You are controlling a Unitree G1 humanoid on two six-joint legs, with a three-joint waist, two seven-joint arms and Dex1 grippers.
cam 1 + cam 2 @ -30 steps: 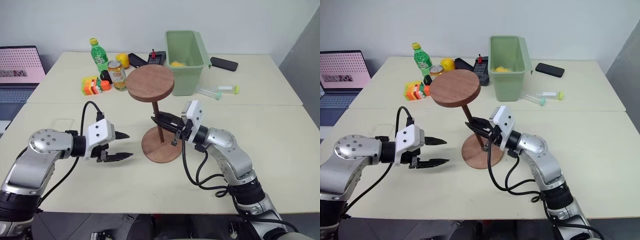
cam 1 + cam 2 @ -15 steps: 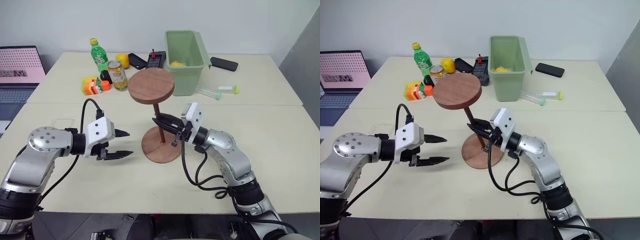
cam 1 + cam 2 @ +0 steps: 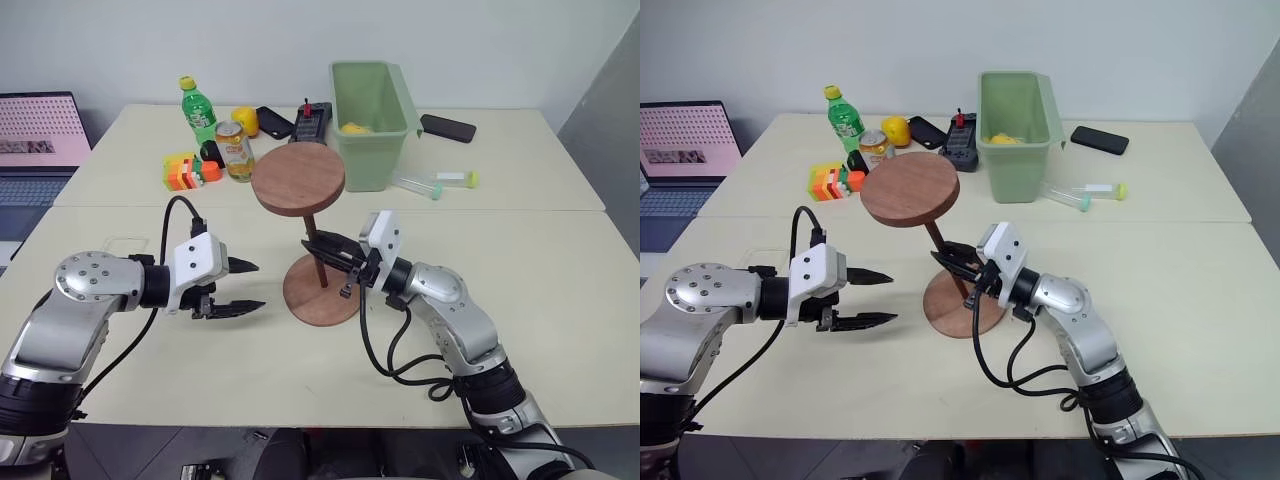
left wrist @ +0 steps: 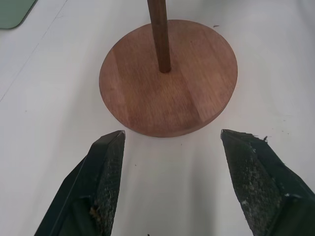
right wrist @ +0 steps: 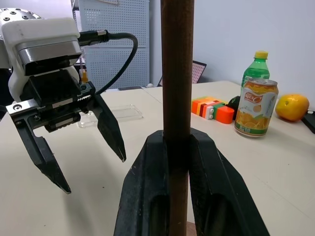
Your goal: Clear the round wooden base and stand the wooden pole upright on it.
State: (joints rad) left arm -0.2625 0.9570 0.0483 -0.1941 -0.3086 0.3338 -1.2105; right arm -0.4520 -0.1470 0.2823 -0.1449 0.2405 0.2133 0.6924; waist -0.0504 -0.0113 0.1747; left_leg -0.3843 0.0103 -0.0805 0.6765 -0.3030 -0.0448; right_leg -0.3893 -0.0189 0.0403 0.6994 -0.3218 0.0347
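The round wooden base [image 3: 345, 300] lies flat on the near table with nothing on it but the pole's foot. The wooden pole [image 3: 313, 225] stands at the base's centre, leaning slightly, with its dark disc [image 3: 298, 180] on top. My right gripper [image 3: 316, 243] is shut on the rod partway up; the right wrist view shows the rod [image 5: 177, 64] clamped between its fingers. My left gripper [image 3: 247, 287] hangs open just left of the base and holds nothing. In the left wrist view the base [image 4: 187, 93] and the rod [image 4: 160, 34] lie just ahead of its spread fingers.
On the far table stand a green bin [image 3: 372, 110], a green bottle [image 3: 198, 108], a drink can [image 3: 236, 150], a yellow fruit [image 3: 245, 121], coloured blocks [image 3: 185, 170], a phone [image 3: 448, 128] and a clear tube [image 3: 435, 181]. A laptop [image 3: 35, 135] sits far left.
The pole's top disc has dipped slightly and shifted a little left in the right gripper's hold. Both grippers have kept their places and states.
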